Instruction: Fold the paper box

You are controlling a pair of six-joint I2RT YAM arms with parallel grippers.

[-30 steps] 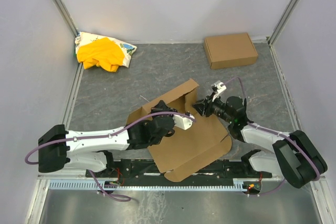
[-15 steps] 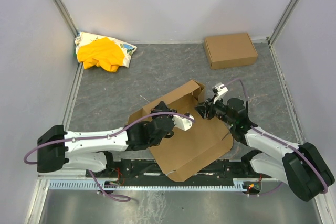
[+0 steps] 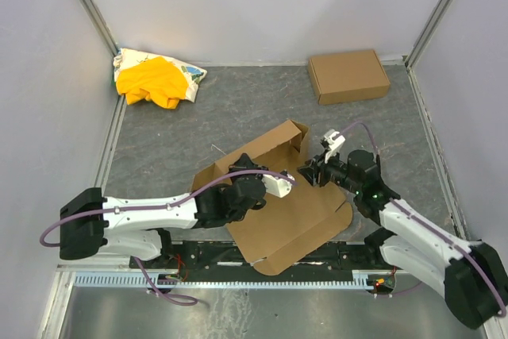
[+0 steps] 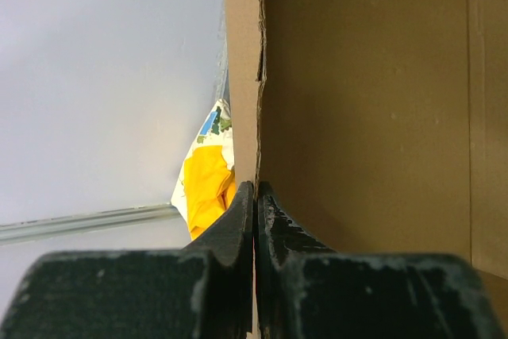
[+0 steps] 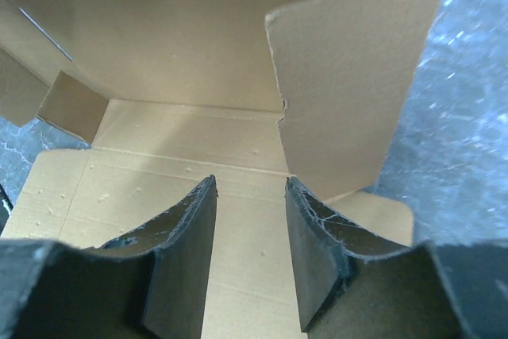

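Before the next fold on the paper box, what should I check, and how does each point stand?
1. Left gripper holds the paper box: jaws shut on its raised wall edge. Ok.
2. Right gripper free: jaws open, nothing between them. Ok.
3. Side flap ahead of the right gripper stands up. Ok.
4. Flap locked in place: cannot tell.
5. Ready-made box and cloth heap lie well apart from the work. Ok.
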